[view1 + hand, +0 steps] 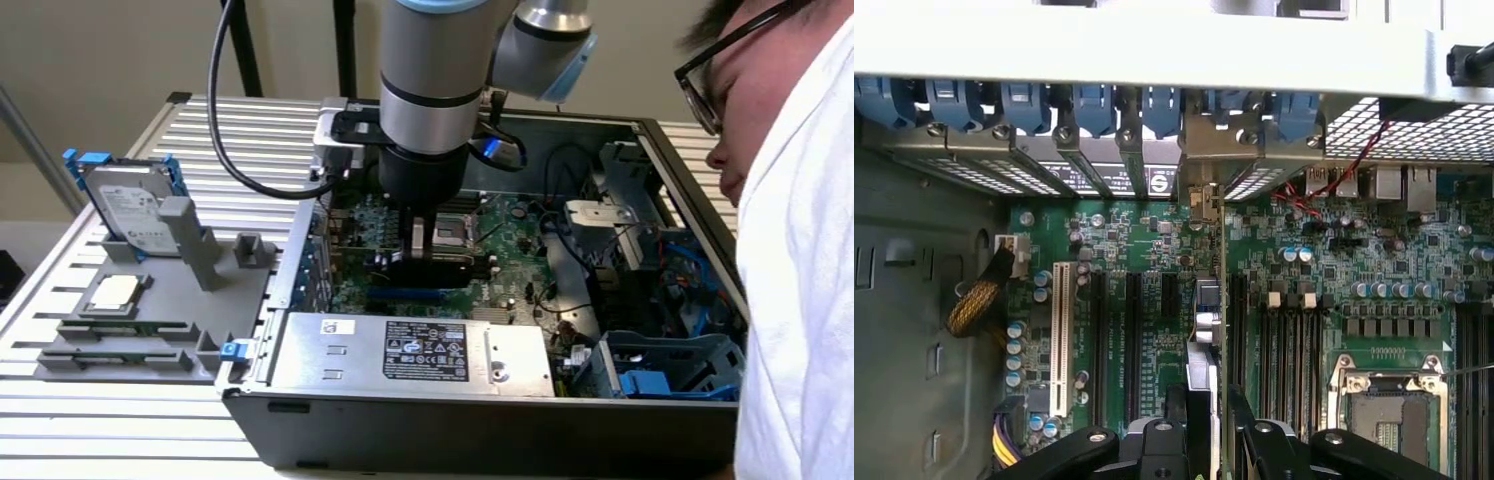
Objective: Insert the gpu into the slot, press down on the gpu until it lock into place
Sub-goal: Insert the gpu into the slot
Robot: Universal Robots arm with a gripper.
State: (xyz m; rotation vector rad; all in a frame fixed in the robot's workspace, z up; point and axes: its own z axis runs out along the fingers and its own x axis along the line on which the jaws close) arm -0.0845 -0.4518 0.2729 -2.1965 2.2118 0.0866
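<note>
My gripper hangs straight down into the open computer case and is shut on the gpu, a small black card held upright on its edge. Just under the card lies the bright-blue slot, partly showing toward the exterior view's left. In the wrist view the gpu appears edge-on between the two black fingers, and its metal bracket reaches the case's rear openings. The card covers the slot there. I cannot tell whether the card's edge is seated in it.
A silver labelled power-supply box fills the case's near side. The CPU socket and black memory sockets sit beside the card, and a white slot lies on its other side. A person leans in at the exterior view's right. A hard drive stands on a grey fixture.
</note>
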